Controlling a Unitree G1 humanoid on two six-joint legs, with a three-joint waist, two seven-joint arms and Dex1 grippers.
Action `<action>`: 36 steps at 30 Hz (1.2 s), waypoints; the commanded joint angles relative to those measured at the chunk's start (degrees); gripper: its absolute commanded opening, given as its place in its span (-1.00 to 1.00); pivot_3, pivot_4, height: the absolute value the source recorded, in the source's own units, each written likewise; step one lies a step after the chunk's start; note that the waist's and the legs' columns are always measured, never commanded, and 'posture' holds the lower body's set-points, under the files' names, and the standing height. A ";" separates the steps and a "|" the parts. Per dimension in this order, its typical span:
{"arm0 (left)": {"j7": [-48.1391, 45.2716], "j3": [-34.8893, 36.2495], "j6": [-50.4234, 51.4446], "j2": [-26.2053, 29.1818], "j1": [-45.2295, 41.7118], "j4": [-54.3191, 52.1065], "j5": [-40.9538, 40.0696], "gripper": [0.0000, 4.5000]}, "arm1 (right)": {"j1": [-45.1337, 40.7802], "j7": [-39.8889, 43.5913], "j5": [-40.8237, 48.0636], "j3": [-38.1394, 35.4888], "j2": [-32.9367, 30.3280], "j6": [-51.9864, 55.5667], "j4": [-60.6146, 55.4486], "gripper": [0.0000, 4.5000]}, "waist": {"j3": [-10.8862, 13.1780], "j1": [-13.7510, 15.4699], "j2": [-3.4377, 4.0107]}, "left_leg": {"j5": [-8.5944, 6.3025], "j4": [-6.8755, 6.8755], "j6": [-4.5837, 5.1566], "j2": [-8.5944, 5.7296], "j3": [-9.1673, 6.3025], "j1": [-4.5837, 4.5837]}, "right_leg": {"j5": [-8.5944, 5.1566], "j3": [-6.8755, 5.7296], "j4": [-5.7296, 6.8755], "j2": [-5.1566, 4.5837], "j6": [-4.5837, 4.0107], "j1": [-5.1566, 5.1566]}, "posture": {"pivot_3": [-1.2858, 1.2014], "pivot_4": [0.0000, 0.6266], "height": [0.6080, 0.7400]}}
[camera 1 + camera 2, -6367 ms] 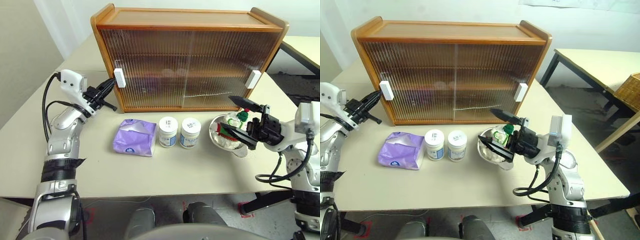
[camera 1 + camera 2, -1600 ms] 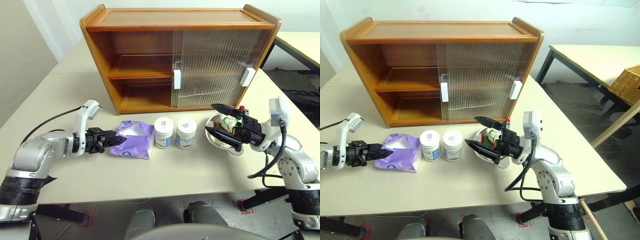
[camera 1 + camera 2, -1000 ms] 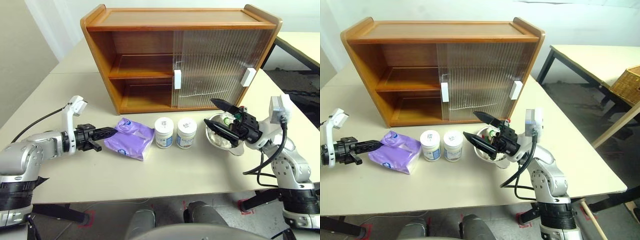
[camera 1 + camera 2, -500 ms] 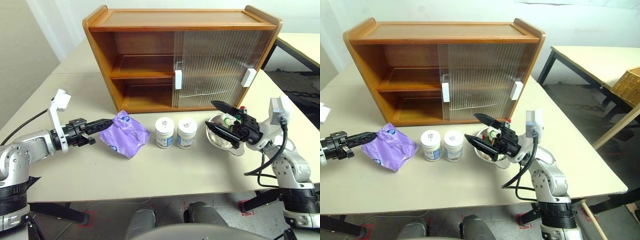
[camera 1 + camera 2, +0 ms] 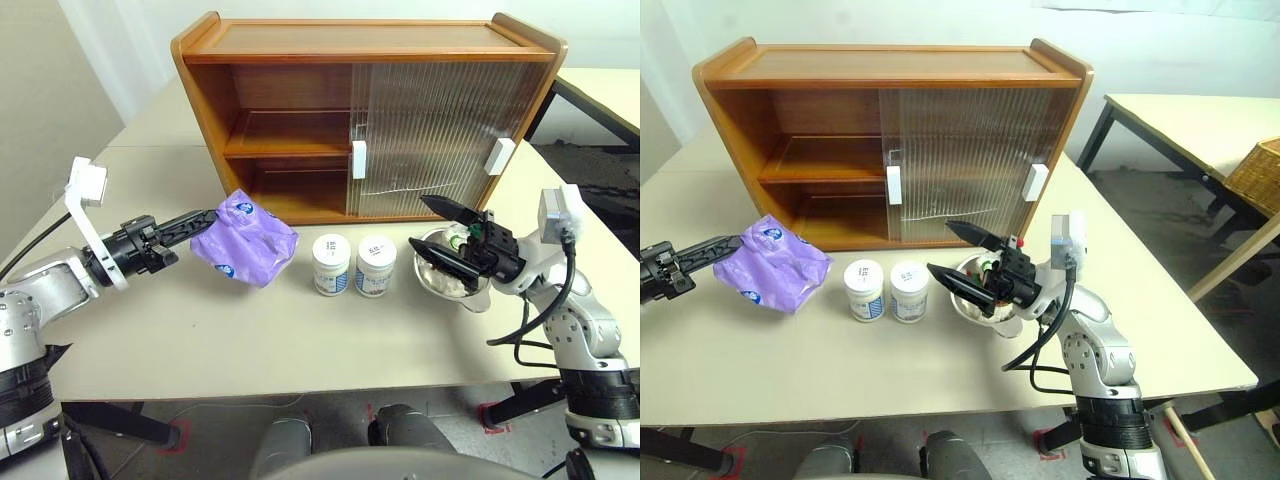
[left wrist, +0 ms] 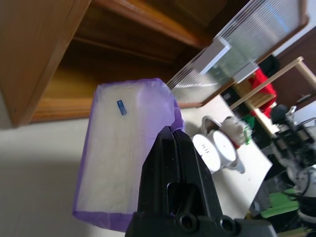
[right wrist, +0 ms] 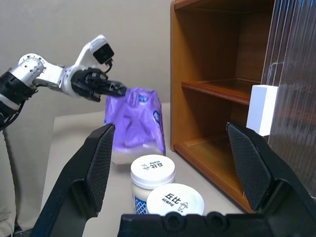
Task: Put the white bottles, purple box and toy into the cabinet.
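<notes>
My left gripper [image 5: 208, 217] is shut on a corner of the purple box [image 5: 245, 240]. It holds the box off the table in front of the cabinet [image 5: 300, 110], whose left half stands open. In the left wrist view the purple box [image 6: 128, 143] hangs before the lower shelf. Two white bottles [image 5: 332, 264] [image 5: 376, 265] stand side by side on the table. The toy [image 5: 447, 282] lies in a steel bowl [image 5: 478, 298], partly hidden by my right gripper [image 5: 422, 227]. That gripper is open and hovers over the bowl, its fingers pointing toward the bottles.
Both sliding doors cover the cabinet's right half, with white handles [image 5: 358, 159] [image 5: 499, 156]. A second table [image 5: 1180, 115] and a wicker basket [image 5: 1260, 170] stand off to the right. Bare tabletop [image 5: 300, 340] lies in front of the bottles.
My left gripper has lifted the purple box off the table and carried it up toward the cabinet's open side. The right gripper has stayed over the bowl.
</notes>
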 commanded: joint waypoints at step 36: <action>11.64 -11.52 -28.06 -19.42 -24.26 8.52 3.97 -0.99 | 1.64 0.95 -0.90 0.51 -0.27 -1.34 0.15 1.00 | 0.13 0.68 -0.23 | 0.06 0.14 -0.06 -0.15 0.30 0.36 | -0.24 0.14 -0.03 0.03 0.76 0.78 | -0.02 -1.00 1.00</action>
